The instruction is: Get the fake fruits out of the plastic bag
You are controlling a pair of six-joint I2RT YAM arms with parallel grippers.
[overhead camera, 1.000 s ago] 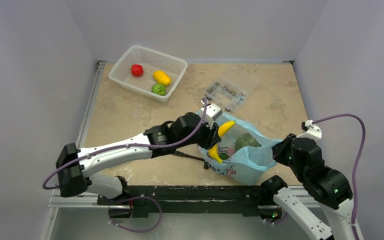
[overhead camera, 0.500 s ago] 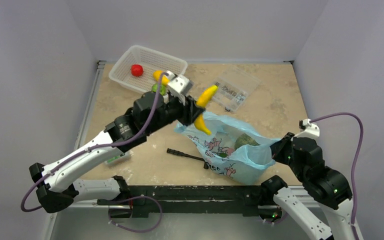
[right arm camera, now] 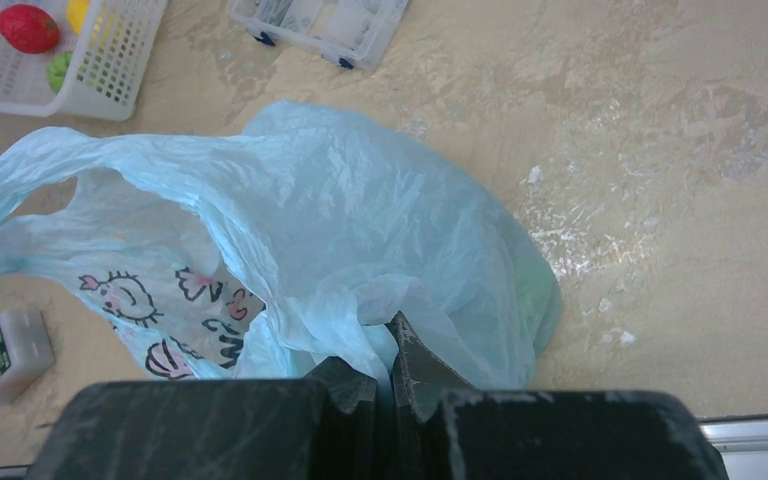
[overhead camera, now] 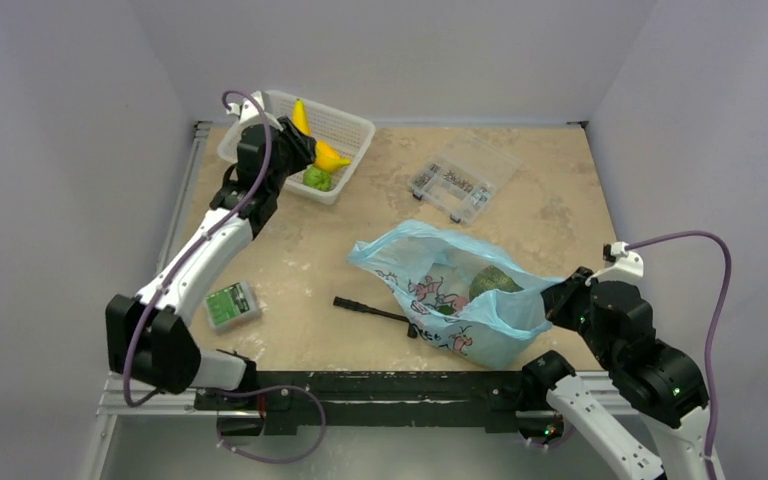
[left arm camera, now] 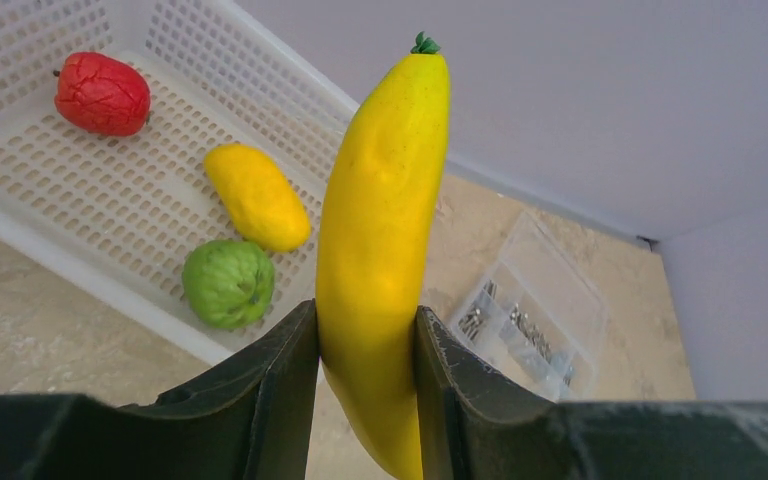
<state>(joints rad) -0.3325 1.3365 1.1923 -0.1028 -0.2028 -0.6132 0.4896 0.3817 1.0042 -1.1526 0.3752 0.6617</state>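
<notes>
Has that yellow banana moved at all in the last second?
Yes. The left gripper has carried the banana from the plastic bag, left and toward the far side, to over the white basket.

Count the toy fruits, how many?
5: red fruit, yellow fruit, green fruit in the basket; banana in the left gripper; big green fruit in the bag. More may hide there.

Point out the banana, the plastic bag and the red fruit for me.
banana (left arm camera: 380,230): left wrist view, middle of its yellow body.
plastic bag (right arm camera: 360,210): right wrist view, its crinkled blue upper side.
red fruit (left arm camera: 102,93): left wrist view, its centre.
</notes>
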